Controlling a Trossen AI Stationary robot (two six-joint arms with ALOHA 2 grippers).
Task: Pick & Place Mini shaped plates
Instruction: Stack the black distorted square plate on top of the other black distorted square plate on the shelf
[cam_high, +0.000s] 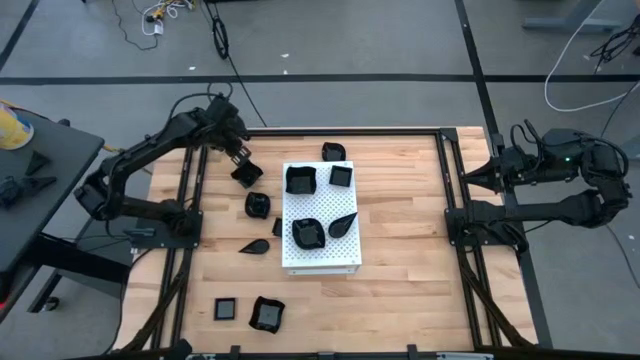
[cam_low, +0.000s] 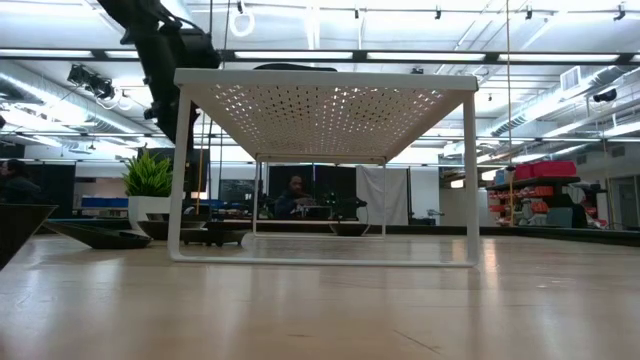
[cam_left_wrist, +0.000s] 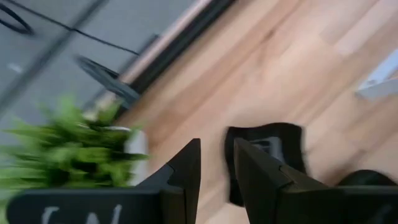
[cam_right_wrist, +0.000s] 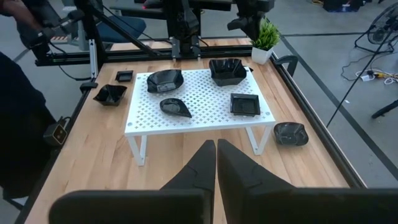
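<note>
The left gripper is empty and partly open above a small black plate (cam_high: 246, 174) on the desk (cam_high: 400, 290) just off the white rack's (cam_high: 320, 262) left edge; four plates are seen on the rack, others scattered around it. The approach step appears in hand; next, the plate on the desk must be reached and grasped. The right gripper (cam_right_wrist: 216, 155) is parked well right of the rack, fingers pressed together, empty.

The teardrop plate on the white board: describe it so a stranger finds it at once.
Start at the white perforated board in the table's middle. Four black dishes sit on it; look along its edge nearest the right arm for the teardrop plate. Unlike its squarish or wavy neighbours, it tapers to one sharp point.
</note>
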